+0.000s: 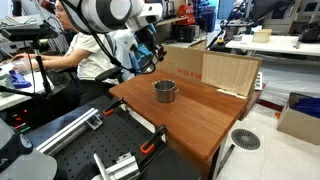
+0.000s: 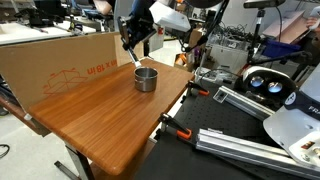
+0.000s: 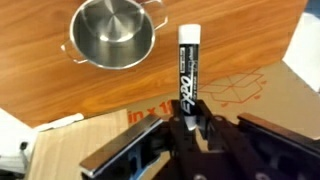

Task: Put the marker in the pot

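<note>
Pinching the marker at its dark lower end, the Robotiq gripper has its black fingers pressed against both sides of the barrel. The marker is a slim, straight cylinder. Its body is black with white lettering along it, and the far end is pale and blunt. In the wrist view that pale end points away from the gripper and lies to the right of the pot, clear of its rim.

The pot is small and round, made of brushed silvery metal with a smooth grey inside, and a short lug handle shows at its edge. It stands upright on the wooden table, whose top is warm brown with a fine straight grain.

In an exterior view the gripper hangs above the pot, a little to its left, and the marker's pale tip is close over the rim without touching it. A flat brown cardboard sheet with reddish printing stands upright behind the pot. In both exterior views the pot sits near the middle of the table.
</note>
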`<action>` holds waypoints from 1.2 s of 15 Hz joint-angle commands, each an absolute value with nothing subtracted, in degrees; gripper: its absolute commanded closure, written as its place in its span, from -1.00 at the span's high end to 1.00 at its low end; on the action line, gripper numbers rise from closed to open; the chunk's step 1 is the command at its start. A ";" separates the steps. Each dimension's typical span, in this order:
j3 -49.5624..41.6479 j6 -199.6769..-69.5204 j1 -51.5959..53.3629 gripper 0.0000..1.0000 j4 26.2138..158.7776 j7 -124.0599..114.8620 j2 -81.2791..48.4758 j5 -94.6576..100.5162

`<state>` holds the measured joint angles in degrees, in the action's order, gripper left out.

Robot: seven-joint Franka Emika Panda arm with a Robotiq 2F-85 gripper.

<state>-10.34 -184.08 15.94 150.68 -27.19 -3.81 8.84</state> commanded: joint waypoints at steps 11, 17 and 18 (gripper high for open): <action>-32.14 -194.12 36.19 -0.90 152.11 -22.37 -12.66 0.18; -39.44 -192.41 49.39 -0.90 150.98 -23.54 -16.44 -4.57; -40.28 -192.22 50.58 -0.90 150.95 -23.64 -16.47 -4.85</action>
<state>-36.62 -191.49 45.84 151.42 -24.13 -14.85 -2.45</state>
